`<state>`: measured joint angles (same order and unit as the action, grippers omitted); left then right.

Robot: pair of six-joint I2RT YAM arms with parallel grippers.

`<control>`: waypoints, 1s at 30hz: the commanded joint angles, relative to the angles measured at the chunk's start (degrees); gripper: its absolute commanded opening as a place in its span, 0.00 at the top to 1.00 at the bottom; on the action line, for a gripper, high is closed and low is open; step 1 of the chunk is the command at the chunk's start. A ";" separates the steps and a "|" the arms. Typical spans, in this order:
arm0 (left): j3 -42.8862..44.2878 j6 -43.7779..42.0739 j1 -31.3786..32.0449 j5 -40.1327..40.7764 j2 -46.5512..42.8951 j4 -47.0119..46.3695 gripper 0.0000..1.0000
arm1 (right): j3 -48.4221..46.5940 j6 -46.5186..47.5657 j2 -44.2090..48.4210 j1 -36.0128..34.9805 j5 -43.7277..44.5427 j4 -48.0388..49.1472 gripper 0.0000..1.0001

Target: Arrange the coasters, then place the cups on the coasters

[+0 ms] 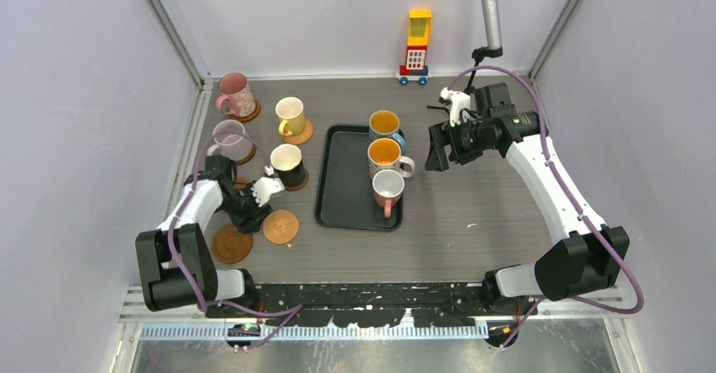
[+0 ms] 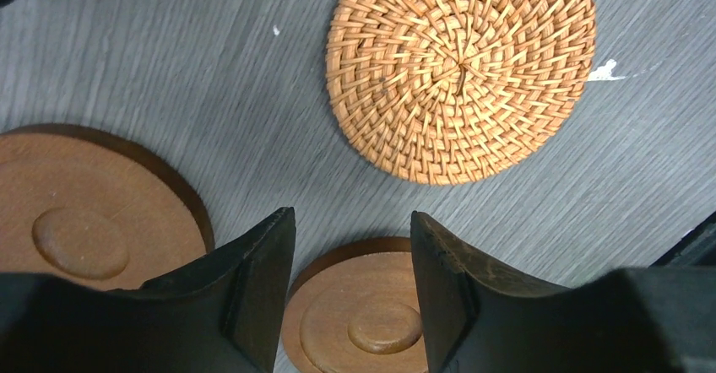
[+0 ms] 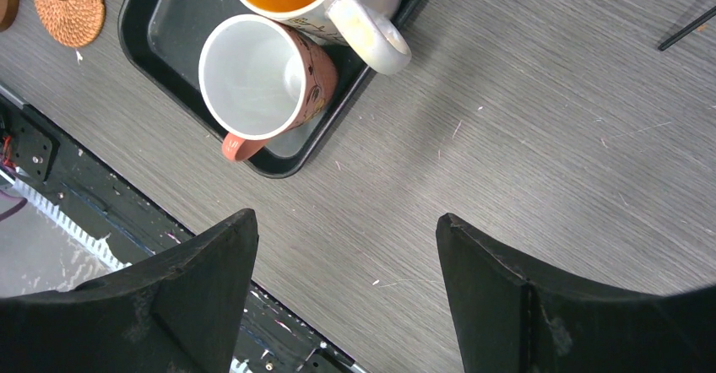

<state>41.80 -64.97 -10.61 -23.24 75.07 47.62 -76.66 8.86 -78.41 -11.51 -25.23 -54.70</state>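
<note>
Four cups stand on coasters at the left: pink (image 1: 236, 94), pale yellow (image 1: 290, 116), lilac (image 1: 229, 139) and black (image 1: 286, 164). The blue cup (image 1: 384, 125), the white-patterned cup (image 1: 385, 157) and the salmon cup (image 1: 387, 189) stand in the black tray (image 1: 342, 179). A woven coaster (image 2: 460, 69) and a large brown coaster (image 2: 84, 213) lie loose on the table. My left gripper (image 2: 351, 214) hovers low over a third, ringed brown coaster (image 2: 363, 314). Its jaws are apart and its right finger (image 2: 473, 297) covers that coaster's edge. My right gripper (image 3: 346, 217) is open above bare table right of the tray.
A yellow-red toy block tower (image 1: 416, 45) stands at the back wall. White walls close in both sides. The table's near edge and the black base rail (image 3: 101, 221) lie well in front of my right gripper.
</note>
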 commanded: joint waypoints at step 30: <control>5.68 0.99 13.56 -2.90 -7.19 12.84 0.37 | -1.12 -0.69 0.35 0.17 -0.67 1.29 0.18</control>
<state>41.34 -63.57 1.19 -20.99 73.38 50.72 -76.66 8.64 -78.41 -11.51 -25.21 -54.70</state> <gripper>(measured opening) 0.601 0.817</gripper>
